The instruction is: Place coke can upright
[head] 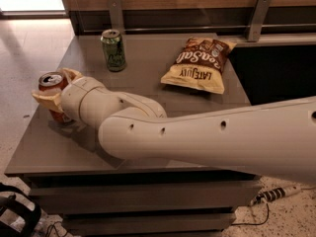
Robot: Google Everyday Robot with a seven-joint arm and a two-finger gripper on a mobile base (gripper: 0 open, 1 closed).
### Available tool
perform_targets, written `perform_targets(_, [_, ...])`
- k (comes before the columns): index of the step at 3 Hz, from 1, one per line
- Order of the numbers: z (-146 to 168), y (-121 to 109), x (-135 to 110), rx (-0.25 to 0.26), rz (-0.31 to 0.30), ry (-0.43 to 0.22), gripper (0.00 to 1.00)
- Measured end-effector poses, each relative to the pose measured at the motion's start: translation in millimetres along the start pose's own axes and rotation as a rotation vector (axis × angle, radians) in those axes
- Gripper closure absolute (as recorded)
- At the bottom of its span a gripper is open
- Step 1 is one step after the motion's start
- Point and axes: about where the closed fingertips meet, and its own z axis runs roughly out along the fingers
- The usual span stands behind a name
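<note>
The coke can [51, 81], red with a silver top, stands upright at the left edge of the grey table [148, 48]. Its base is at or just above the table top. My gripper [56, 92] is opening on the coke can, with tan fingers [46, 101] wrapped around its sides. My white arm reaches in from the lower right and hides the can's right side and most of its lower body.
A green soda can [113, 50] stands upright at the back of the table. A brown and yellow chips bag [199, 64] lies flat at the back right. A wooden wall with metal brackets [116, 14] runs behind. A dark recess [276, 73] is at the right.
</note>
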Motion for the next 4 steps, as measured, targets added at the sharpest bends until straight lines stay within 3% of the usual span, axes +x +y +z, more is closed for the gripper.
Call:
perform_targets(3, [-1.0, 2.5, -8.0, -0.002, -0.008, -0.011, 0.14])
perform_targets(4, [-1.4, 3.4, -10.6, -0.003, -0.011, -0.014, 0.00])
